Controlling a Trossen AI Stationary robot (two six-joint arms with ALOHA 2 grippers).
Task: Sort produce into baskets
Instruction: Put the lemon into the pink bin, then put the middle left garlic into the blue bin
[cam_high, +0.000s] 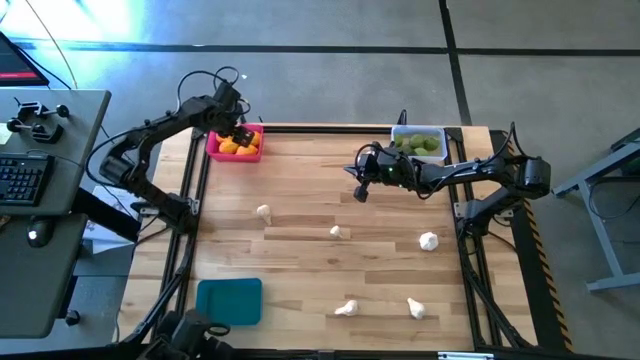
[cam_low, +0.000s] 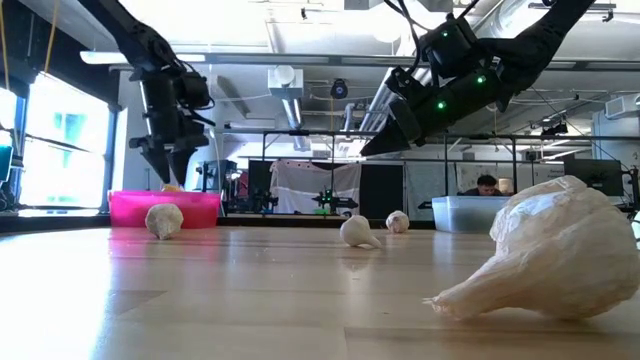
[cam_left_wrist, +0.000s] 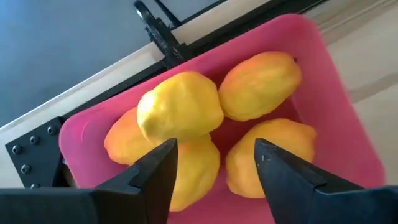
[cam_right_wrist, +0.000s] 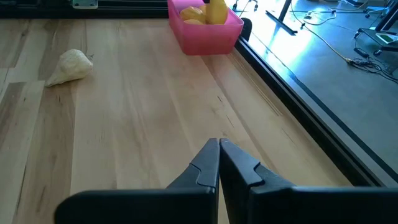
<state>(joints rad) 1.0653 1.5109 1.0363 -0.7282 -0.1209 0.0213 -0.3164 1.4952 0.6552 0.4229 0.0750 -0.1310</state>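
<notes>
Garlic is what remains loose: five white knobbly bulbs lie scattered over the lower half of the high view, one at left-centre (cam_high: 263, 212), one near the middle (cam_high: 336, 232), one toward the right (cam_high: 428, 240) and two along the bottom edge (cam_high: 346, 308) (cam_high: 415, 308). They look like light, hollow toy pieces with a papery, ribbed skin and a tapering neck, so I judge they will weigh little, give slightly under the fingers and roll or skid on the smooth wooden table (cam_high: 300, 265) if nudged; the sensible hold is across the fat belly of the bulb, not the thin neck, which would slip out. The lemons (cam_left_wrist: 180, 106), plump, yellow-orange and faintly dimpled, already sit piled in the pink basket (cam_high: 215, 150) at the upper left of the high view, and the green limes (cam_high: 420, 144) fill the clear basket (cam_high: 398, 133) at upper centre-right. The teal basket (cam_high: 229, 300), lower left, holds nothing and seems meant for the garlic. The left gripper (cam_left_wrist: 214, 158) hangs just above the lemons in the pink basket, its fingers spread and gripping nothing. The right gripper (cam_right_wrist: 219, 149) hovers over bare table beside the clear basket, fingers pressed together and empty
</notes>
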